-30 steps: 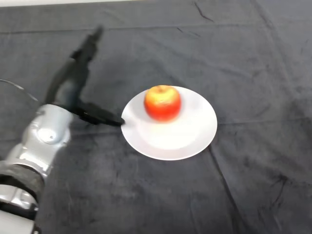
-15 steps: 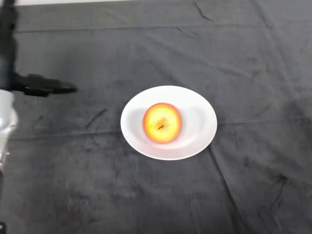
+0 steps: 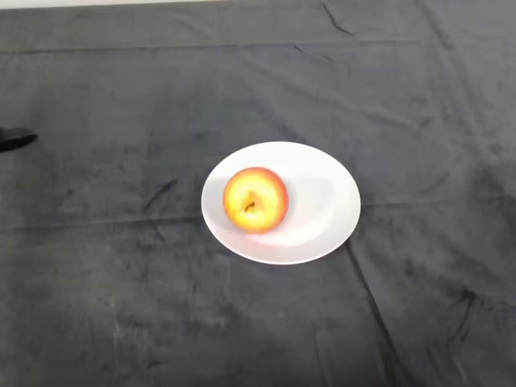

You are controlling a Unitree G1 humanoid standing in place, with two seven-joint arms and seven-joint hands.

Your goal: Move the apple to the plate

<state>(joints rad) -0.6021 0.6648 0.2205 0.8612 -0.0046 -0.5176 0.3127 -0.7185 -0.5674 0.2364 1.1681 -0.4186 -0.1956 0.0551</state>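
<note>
Looking down, we see the apple (image 3: 255,200) resting on the left half of the white plate (image 3: 322,201), on the dark cloth (image 3: 363,322). Only a black tip of our left hand (image 3: 14,139) shows at the left edge; we cannot tell its state.

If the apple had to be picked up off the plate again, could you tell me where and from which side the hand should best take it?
Probably from above, closing on the round flanks of the apple. It sits on the left part of the white plate with its stem dimple facing up, so the widest part is exposed all round, and the low rim would hinder a sideways approach.
</note>
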